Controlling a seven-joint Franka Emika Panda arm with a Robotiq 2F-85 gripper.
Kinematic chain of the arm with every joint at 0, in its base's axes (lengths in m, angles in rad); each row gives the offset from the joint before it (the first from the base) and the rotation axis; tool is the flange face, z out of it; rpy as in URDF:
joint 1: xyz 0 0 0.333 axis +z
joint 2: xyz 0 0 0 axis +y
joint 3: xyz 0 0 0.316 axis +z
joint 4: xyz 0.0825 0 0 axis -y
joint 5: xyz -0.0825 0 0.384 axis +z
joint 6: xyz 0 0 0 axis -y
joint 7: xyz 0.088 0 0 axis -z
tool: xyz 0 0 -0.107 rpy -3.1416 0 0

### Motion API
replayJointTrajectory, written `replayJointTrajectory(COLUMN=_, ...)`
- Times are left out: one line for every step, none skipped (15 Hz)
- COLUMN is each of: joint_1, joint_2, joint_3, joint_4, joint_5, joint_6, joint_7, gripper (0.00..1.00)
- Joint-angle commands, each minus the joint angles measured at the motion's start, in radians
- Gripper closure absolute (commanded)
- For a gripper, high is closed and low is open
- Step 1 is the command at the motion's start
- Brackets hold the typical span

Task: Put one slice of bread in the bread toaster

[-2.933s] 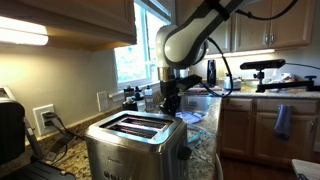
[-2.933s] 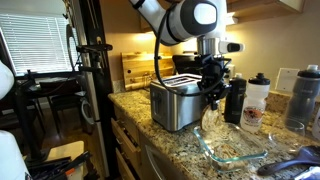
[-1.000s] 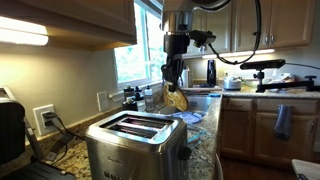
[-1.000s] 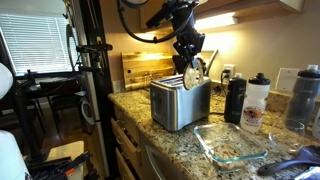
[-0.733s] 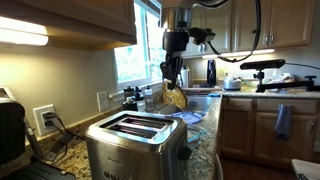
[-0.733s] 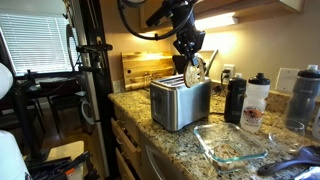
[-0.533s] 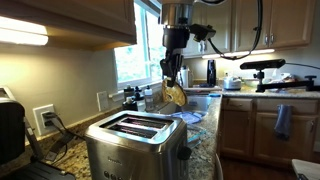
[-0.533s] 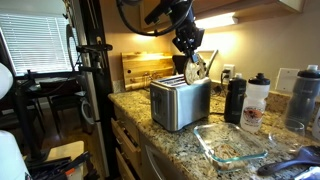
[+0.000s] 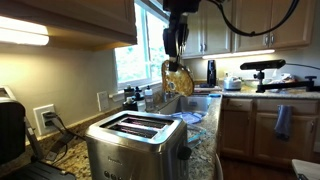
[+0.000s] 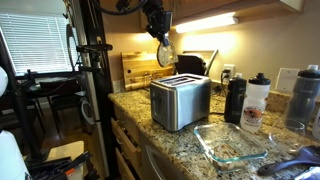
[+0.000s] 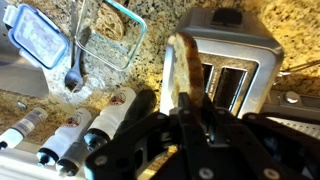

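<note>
My gripper (image 9: 175,62) is shut on the slice of bread (image 9: 178,80), a tan slice hanging from the fingers high above the counter. In an exterior view the gripper (image 10: 162,40) holds the slice (image 10: 165,54) above and behind the bread toaster (image 10: 180,102). The toaster (image 9: 133,148) is a brushed steel box with two long top slots, both empty. In the wrist view the slice (image 11: 186,68) stands edge-on between the fingers (image 11: 190,105), with the toaster (image 11: 228,55) below it.
A glass baking dish (image 10: 234,145) lies on the granite counter right of the toaster in an exterior view, left of it in the wrist view (image 11: 108,34). Several bottles (image 10: 236,98) stand behind it. A black appliance (image 9: 10,130) stands in the corner. A wooden board (image 10: 140,68) leans on the wall.
My gripper has risen and swung with the slice of bread, from beside the toaster's far end to a spot high above and behind it. The toaster has not moved.
</note>
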Motion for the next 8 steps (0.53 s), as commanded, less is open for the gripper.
replayJointTrajectory(joint_1=0.036, joint_2=-0.084, joint_3=0.03, joint_4=-0.018, joint_5=0.008, joint_6=-0.072, joint_7=0.046, gripper=0.93)
replayJointTrajectory(joint_1=0.042, joint_2=-0.095, joint_3=0.038, joint_4=-0.016, joint_5=0.009, joint_6=-0.087, joint_7=0.053, gripper=0.93)
replayJointTrajectory(joint_1=0.031, joint_2=-0.074, joint_3=0.016, joint_4=-0.017, joint_5=-0.004, joint_6=-0.062, joint_7=0.027, gripper=0.93)
replayJointTrajectory(joint_1=0.031, joint_2=-0.075, joint_3=0.012, joint_4=-0.018, joint_5=-0.003, joint_6=-0.055, joint_7=0.022, gripper=0.93)
replayJointTrajectory(joint_1=0.03, joint_2=-0.076, joint_3=0.012, joint_4=-0.018, joint_5=-0.002, joint_6=-0.053, joint_7=0.025, gripper=0.93)
replayJointTrajectory(joint_1=0.033, joint_2=-0.071, joint_3=0.001, joint_4=-0.022, joint_5=0.009, joint_6=-0.042, joint_7=0.012, gripper=0.93)
replayJointTrajectory(joint_1=0.032, joint_2=-0.064, joint_3=-0.008, joint_4=-0.021, joint_5=0.012, joint_6=-0.035, joint_7=0.007, gripper=0.93)
replayJointTrajectory(joint_1=0.031, joint_2=-0.057, joint_3=-0.015, joint_4=-0.016, joint_5=0.015, joint_6=-0.038, joint_7=0.002, gripper=0.93)
